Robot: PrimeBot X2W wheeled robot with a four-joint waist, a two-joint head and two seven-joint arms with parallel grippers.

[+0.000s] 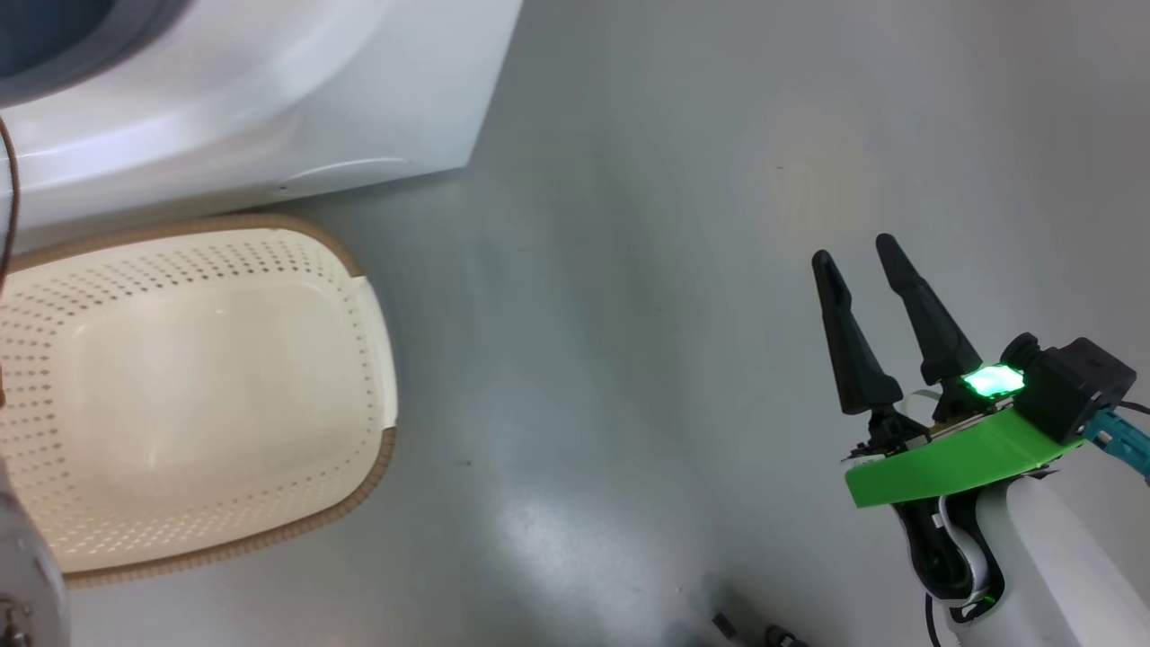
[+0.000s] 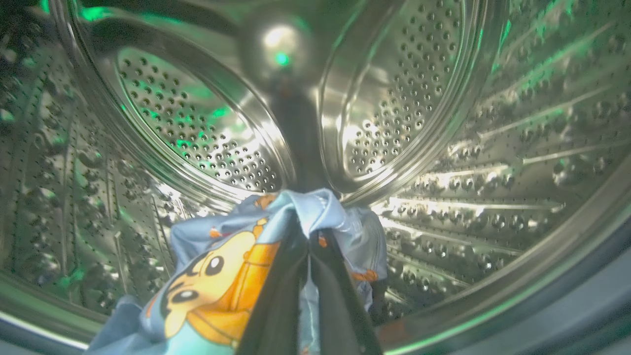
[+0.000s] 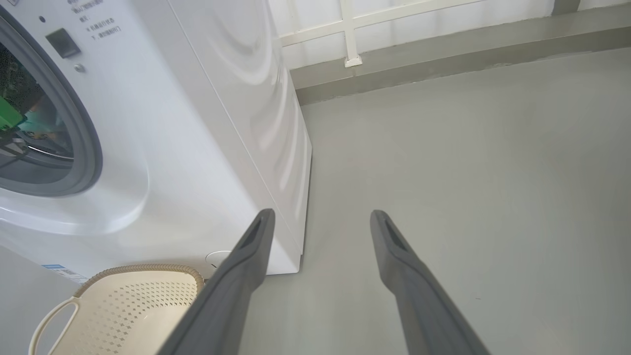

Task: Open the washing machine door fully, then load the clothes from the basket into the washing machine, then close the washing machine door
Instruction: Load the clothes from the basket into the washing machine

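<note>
My left gripper [image 2: 309,244] is inside the steel perforated drum [image 2: 419,108] of the washing machine [image 1: 269,99], shut on light blue clothes [image 2: 222,276] printed with an orange cartoon figure; the fabric hangs down around the fingers. The cream basket [image 1: 189,395] with a brown rim sits on the floor in front of the machine, and its inside looks bare. Well to the right of the basket, my right gripper [image 1: 858,247] hovers open over the grey floor with nothing between its fingers. In the right wrist view the machine's [image 3: 197,123] grey gasket [image 3: 79,148] rings the opening. The washing machine door is out of view.
Grey floor [image 1: 629,314] stretches to the right of the machine and basket. A white wall with a grey skirting [image 3: 443,64] runs behind. Small dark parts [image 1: 746,629] lie at the head view's bottom edge.
</note>
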